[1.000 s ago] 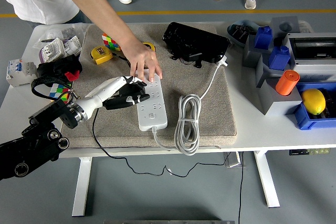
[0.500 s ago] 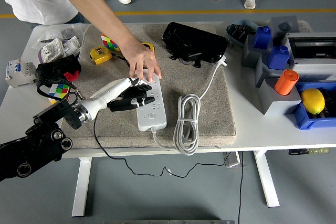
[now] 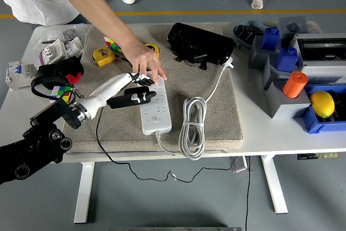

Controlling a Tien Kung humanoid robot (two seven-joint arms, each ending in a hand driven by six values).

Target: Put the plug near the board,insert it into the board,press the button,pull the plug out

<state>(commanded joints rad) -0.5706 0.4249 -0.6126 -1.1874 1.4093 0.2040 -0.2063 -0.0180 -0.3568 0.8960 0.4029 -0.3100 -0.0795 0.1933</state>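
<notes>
- The left hand [image 3: 132, 93] is seen at the left edge of the white power strip [image 3: 156, 106], fingers curled; what they pinch cannot be told.
- The strip lies on the beige mat [image 3: 216, 112] on the table [image 3: 259, 133], steadied at its far end by a person's hand [image 3: 145, 63].
- A plug [image 3: 231, 63] on the coiled white cable [image 3: 192, 128] lies well apart.
- Insertion is judged unfinished; button press and pull-out remain.
</notes>
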